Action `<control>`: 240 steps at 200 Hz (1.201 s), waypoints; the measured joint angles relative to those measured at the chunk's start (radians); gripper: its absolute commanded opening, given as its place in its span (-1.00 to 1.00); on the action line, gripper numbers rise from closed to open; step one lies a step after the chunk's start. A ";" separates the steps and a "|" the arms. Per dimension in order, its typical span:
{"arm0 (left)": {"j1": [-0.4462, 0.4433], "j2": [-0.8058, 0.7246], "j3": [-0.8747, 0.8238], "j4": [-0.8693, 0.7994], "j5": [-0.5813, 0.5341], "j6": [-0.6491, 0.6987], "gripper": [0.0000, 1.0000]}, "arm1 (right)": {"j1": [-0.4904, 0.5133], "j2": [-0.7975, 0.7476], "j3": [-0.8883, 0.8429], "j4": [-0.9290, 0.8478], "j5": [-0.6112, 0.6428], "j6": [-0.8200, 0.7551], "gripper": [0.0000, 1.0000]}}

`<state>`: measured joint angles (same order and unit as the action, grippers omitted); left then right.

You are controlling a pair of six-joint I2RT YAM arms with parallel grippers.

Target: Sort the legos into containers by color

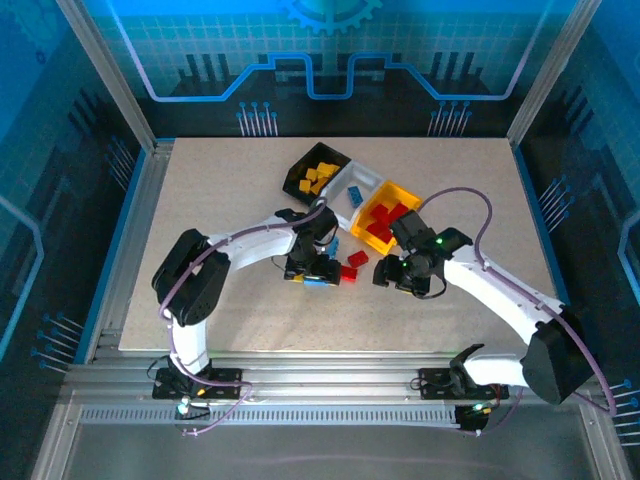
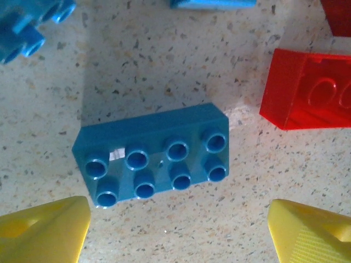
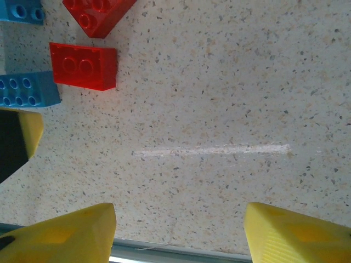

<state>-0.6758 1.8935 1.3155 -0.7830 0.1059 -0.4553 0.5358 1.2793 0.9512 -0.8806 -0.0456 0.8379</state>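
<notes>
Three joined containers stand at the back: a black bin (image 1: 318, 172) with yellow legos, a white bin (image 1: 356, 190) with a blue one, and a yellow-orange bin (image 1: 386, 216) with red ones. My left gripper (image 1: 308, 270) (image 2: 178, 233) is open low over the table. A blue eight-stud lego (image 2: 153, 159) (image 1: 320, 282) lies flat just ahead of its yellow fingertips (image 2: 46, 230), not between them. A red lego (image 2: 307, 90) lies to the brick's right. My right gripper (image 1: 392, 275) (image 3: 178, 235) is open over bare table. Red legos (image 3: 83, 66) and blue legos (image 3: 27, 90) lie to its upper left.
More blue legos (image 2: 24, 30) lie at the upper left of the left wrist view, and another blue one (image 1: 333, 243) sits near the bins. The table's front edge (image 3: 181, 253) runs well behind the right fingers. Open tabletop (image 1: 200, 220) stretches to the left.
</notes>
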 measured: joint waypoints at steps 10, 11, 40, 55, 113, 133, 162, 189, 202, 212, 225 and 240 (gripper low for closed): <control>-0.002 0.013 0.006 0.000 -0.005 0.008 0.66 | 0.000 0.000 0.006 0.000 0.000 0.000 0.29; -0.002 0.014 0.006 0.000 -0.005 0.010 0.66 | 0.000 0.000 0.006 0.000 0.000 0.000 0.29; -0.010 0.043 0.008 -0.006 -0.012 0.014 0.61 | -0.002 0.000 0.009 -0.001 0.000 0.000 0.29; -0.010 0.056 0.008 -0.005 -0.015 0.019 0.55 | -0.005 0.000 0.009 -0.001 0.000 0.000 0.29; -0.010 0.069 0.018 -0.017 -0.031 0.035 0.48 | -0.007 -0.009 0.009 -0.001 -0.001 0.001 0.30; -0.010 0.072 0.022 -0.021 -0.031 0.043 0.54 | -0.007 -0.010 0.009 -0.001 -0.010 0.008 0.30; -0.013 0.084 0.040 -0.035 -0.032 0.044 0.59 | -0.007 -0.010 0.009 -0.001 -0.016 0.012 0.31; -0.014 0.108 0.075 -0.057 -0.039 0.043 0.59 | -0.007 -0.009 0.017 -0.002 -0.017 0.011 0.30; -0.014 0.123 0.096 -0.073 -0.042 0.041 0.59 | -0.007 -0.005 0.026 -0.002 -0.019 0.011 0.30; -0.014 0.135 0.112 -0.087 -0.046 0.037 0.59 | -0.007 -0.002 0.031 -0.002 -0.019 0.011 0.30; -0.014 0.148 0.129 -0.105 -0.050 0.035 0.57 | -0.007 0.002 0.032 -0.001 -0.020 0.011 0.30; -0.014 0.158 0.145 -0.121 -0.051 0.027 0.53 | -0.007 0.004 0.032 -0.001 -0.023 0.011 0.30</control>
<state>-0.6903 2.0514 1.4601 -0.9035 0.0551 -0.4278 0.5289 1.2835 0.9836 -0.8818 -0.0681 0.8494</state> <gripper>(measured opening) 0.781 0.652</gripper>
